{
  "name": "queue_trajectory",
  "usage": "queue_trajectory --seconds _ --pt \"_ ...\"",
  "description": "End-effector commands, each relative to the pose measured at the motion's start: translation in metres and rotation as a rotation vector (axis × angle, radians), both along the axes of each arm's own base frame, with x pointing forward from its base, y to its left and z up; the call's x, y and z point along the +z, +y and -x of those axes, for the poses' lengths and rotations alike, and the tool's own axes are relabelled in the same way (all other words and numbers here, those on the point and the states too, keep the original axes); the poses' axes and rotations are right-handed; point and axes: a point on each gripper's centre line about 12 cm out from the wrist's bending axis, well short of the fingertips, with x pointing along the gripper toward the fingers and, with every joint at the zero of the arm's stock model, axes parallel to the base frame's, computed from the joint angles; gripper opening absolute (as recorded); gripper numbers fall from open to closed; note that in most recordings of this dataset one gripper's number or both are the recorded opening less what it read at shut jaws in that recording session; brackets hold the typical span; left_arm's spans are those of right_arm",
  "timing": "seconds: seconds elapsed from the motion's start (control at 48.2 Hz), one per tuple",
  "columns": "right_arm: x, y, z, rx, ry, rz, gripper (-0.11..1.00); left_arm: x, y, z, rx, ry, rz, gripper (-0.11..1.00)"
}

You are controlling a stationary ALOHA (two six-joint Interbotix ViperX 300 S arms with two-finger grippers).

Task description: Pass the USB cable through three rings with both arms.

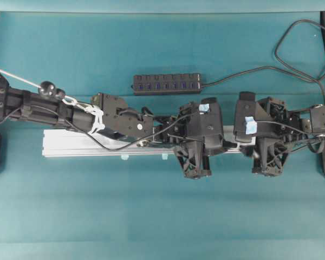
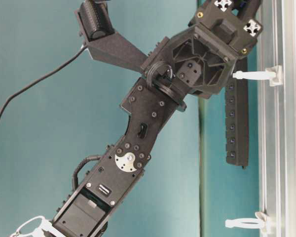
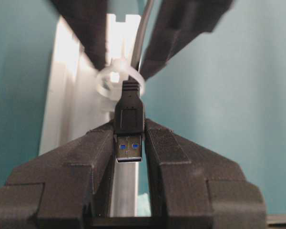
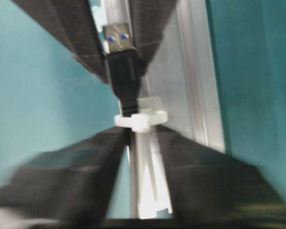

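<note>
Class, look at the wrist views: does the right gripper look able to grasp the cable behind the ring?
Probably yes. The left gripper pinches the USB plug, which has passed the ring; the right gripper straddles the cable just behind it, with nothing between.

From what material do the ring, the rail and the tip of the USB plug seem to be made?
The ring looks like whitish, half-clear plastic: light passes through it. The rail seems brushed aluminium: silver, matte, with long straight grooves. The tip of the USB plug appears to be shiny metal with a blue plastic insert; its body is matte black, probably moulded plastic.
</note>
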Motion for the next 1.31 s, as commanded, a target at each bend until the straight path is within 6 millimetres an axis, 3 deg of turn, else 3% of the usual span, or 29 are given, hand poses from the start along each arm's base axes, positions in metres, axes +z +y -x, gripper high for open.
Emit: queue_trajectory --seconds 0.0,0.145,0.187,0.456,0.746,1.286 --pt "0.006 0.000 -0.001 -0.012 -0.014 -0.007 0.30 0.011 -0.002 -0.003 -0.007 -0.026 -0.004 0.20" --pt "0.010 0.000 0.001 -0.011 -0.031 -0.005 0.71 0.011 -0.003 -0.002 -0.009 -0.025 -0.004 0.20" --pt "0.013 0.000 0.002 -0.010 -0.039 -0.003 0.77 0.011 -0.002 -0.001 -0.007 -0.020 -0.004 0.20" --pt "0.027 -0.002 0.006 -0.010 -0.089 0.006 0.75 0.022 0.002 0.008 -0.001 0.023 -0.008 0.20" --pt "0.029 -0.003 0.002 -0.008 -0.100 0.009 0.75 0.034 0.003 0.022 0.003 0.038 -0.008 0.20" --pt "0.037 -0.003 -0.028 0.014 -0.197 0.019 0.67 0.044 0.004 0.028 0.003 0.028 -0.011 0.20"
